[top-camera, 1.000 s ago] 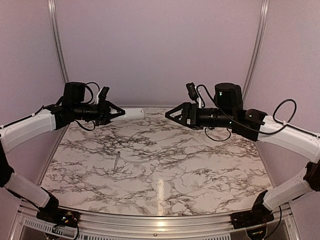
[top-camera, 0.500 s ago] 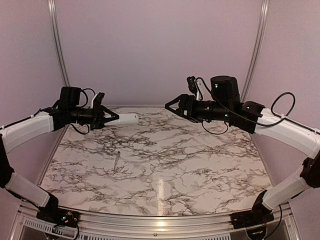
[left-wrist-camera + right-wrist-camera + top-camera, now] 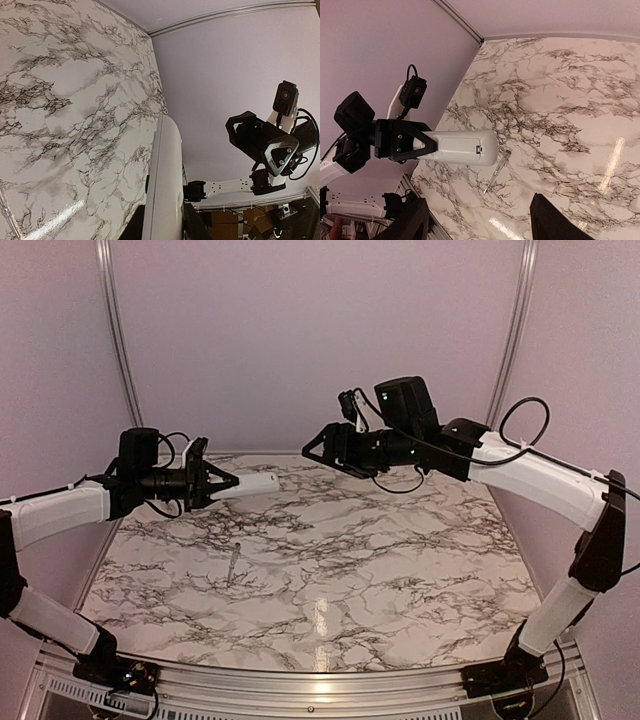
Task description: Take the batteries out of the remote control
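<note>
My left gripper [image 3: 214, 483] is shut on one end of the white remote control [image 3: 255, 482], holding it level above the back left of the table. The right wrist view shows the remote control [image 3: 462, 146] from its back, with its battery cover [image 3: 456, 145] closed and a small latch at the free end. The batteries are hidden. In the left wrist view the remote control [image 3: 165, 185] runs out from between the dark fingers [image 3: 192, 227]. My right gripper [image 3: 311, 448] hangs open a short way right of the remote's free end, touching nothing; its fingers [image 3: 550, 220] frame empty space.
A thin silvery screwdriver-like tool [image 3: 235, 562] lies on the marble table [image 3: 400, 560] left of the middle, also seen as the tool [image 3: 496, 172] under the remote in the right wrist view. Lilac walls close in the back and sides.
The right arm has swung left and a little up, towards the remote's free end, with its jaws narrowing slightly. The left arm has drawn back to the left and lowered, still holding the remote.
</note>
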Controlling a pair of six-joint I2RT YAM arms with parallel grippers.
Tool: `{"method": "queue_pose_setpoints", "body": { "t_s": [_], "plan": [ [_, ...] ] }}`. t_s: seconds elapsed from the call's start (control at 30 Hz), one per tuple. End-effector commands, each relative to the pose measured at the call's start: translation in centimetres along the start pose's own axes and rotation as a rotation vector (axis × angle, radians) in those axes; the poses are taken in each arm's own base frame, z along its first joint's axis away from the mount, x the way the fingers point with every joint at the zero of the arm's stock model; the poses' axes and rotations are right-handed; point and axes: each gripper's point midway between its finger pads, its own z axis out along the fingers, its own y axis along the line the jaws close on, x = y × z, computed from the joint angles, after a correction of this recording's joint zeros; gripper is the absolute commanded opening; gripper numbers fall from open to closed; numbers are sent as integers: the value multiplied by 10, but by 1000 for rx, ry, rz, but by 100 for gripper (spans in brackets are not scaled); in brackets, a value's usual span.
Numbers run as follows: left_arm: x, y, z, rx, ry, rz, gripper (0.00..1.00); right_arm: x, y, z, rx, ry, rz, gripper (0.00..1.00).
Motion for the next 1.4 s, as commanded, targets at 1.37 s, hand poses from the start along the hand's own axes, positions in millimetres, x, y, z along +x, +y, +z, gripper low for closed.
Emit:
{"method": "queue_pose_setpoints", "body": {
  "t_s": [1.37],
  "plan": [
    [24, -48, 65, 134, 122, -29, 0, 40, -2, 37, 96, 154, 80, 64]
  ]
}}
